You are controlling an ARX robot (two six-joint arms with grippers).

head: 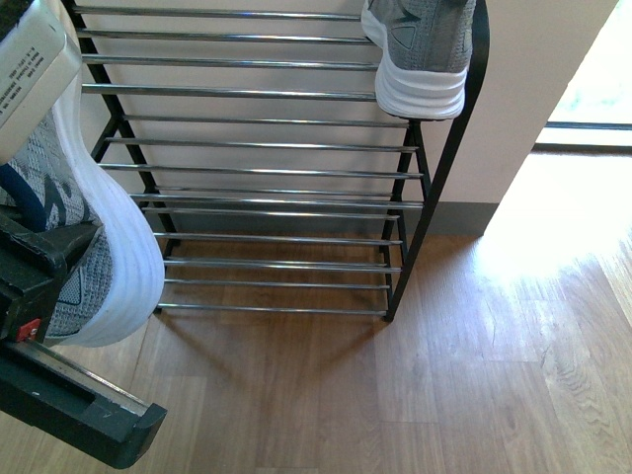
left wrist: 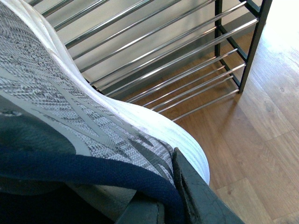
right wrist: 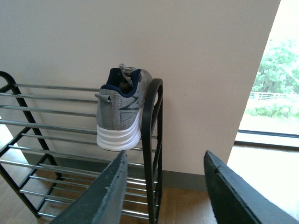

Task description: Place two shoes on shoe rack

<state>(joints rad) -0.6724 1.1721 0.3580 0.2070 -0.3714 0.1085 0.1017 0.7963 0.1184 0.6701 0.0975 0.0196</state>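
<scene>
– Left pincer [head: 44, 252]: what has it got?

– It is clamped on a grey sneaker [head: 109, 247]. One finger [left wrist: 196, 196] presses at the navy collar by the heel. The shoe hangs in the air off the left front corner of the shoe rack [head: 247, 93], above the floor [head: 444, 375].

– How does the shoe lie?

– Its long axis runs steeply, with the heel low at the pincer and the toe end rising out of the front view. The white sole faces right, towards the rack. The free rods lie ahead and to the right of it.

– So what would the placing turn on?

– I'd say rolling the sole down onto the rods, long axis front to back. The left arm is the only sensible one for it, since it already holds the shoe.

– And the right pincer [right wrist: 166, 158]?

– Partly open with nothing between its fingers, held back from the rack's right end and facing it.

– Is anything on the rack yet?

– One other sneaker [right wrist: 121, 107] sits on the top tier at the right end, just beside the curved black upright [right wrist: 152, 121]. Its heel overhangs the front rod and its toe points at the wall [right wrist: 210, 70].

– The count?

– Two grey sneakers, one placed and one in hand. One rack with several tiers of silver rods. No sandals in any view.

– Room left over?

– The top tier's rods show bare to the left of the placed shoe.
</scene>
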